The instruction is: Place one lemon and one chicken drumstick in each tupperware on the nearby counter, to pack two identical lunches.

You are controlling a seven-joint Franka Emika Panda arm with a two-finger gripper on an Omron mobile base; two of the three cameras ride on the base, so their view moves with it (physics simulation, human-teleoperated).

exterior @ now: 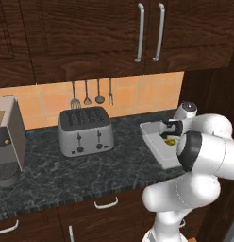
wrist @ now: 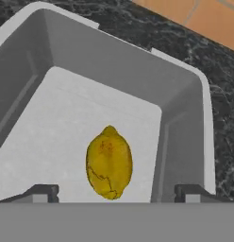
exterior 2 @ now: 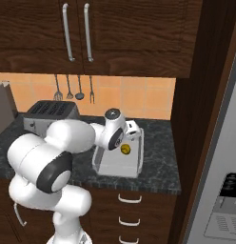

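Note:
A yellow lemon (wrist: 109, 163) lies on the floor of a light-grey tupperware (wrist: 182, 90), close to its right wall. My gripper (wrist: 116, 194) hangs just above it, open, with the fingertips (wrist: 43, 193) spread wide on either side of the lemon and not touching it. From the base views the tupperware (exterior: 154, 144) (exterior 2: 115, 167) stands on the black speckled counter (exterior: 90, 165) at its right end, the lemon (exterior 2: 124, 149) (exterior: 170, 141) inside and the gripper (exterior: 170, 128) (exterior 2: 132, 131) over it. The chicken drumstick is out of view.
A silver toaster (exterior: 86, 131) (exterior 2: 46, 112) stands left of the tupperware. A coffee machine (exterior: 8, 142) sits at the far left. Utensils (exterior: 90, 94) hang on the tiled wall. A tall dark cabinet side (exterior 2: 201, 95) and a fridge (exterior 2: 224, 190) close off the right.

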